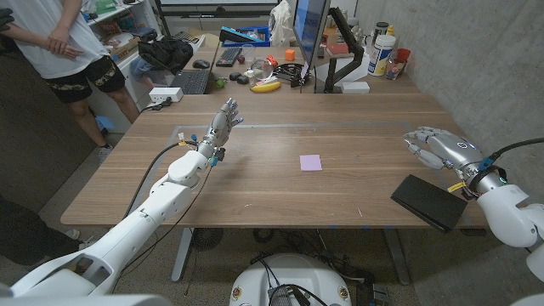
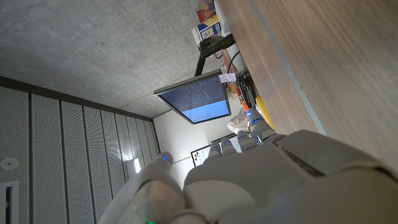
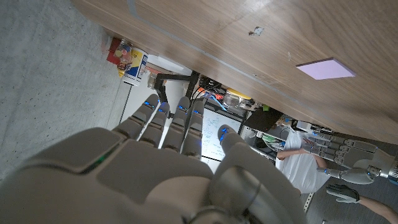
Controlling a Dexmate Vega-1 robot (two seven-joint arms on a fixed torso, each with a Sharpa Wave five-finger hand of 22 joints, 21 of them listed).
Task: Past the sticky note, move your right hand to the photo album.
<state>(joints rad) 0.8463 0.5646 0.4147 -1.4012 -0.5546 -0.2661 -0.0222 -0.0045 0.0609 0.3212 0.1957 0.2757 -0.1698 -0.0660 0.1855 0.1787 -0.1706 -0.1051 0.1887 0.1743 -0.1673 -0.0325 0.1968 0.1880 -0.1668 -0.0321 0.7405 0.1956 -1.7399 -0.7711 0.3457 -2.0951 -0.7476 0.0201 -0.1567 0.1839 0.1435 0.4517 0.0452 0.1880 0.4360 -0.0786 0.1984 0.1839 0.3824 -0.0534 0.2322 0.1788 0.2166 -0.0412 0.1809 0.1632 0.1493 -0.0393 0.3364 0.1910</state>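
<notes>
- The room is a concrete-walled workspace; the wooden surface (image 1: 255, 191) carries clutter along its far edge: a monitor (image 1: 309, 34), a keyboard (image 1: 192, 81) and a banana (image 1: 266, 86). A person (image 1: 64, 42) stands at the far left corner.
- The sticky note (image 1: 311, 162), pale purple, lies flat near the middle of the surface. It also shows in the right wrist view (image 3: 325, 68).
- The photo album (image 1: 429, 202), a dark flat book, lies at the near right corner of the surface, well apart from the note.
- The right hand (image 1: 435, 146) hovers above the right side of the surface, its fingers loosely spread and holding nothing. In the head view it sits beyond the album's far edge, near it but not over it, and clear of contact.
- The left hand (image 1: 222, 124) is raised over the left part of the surface, fingers apart and empty, well away from both task things.
- Judged from this layout, the right hand is on the album's side of the note, so most of the travel seems done.
- What is left: a short pull back toward the near right corner and a lowering, to bring the hand over or onto the album.
</notes>
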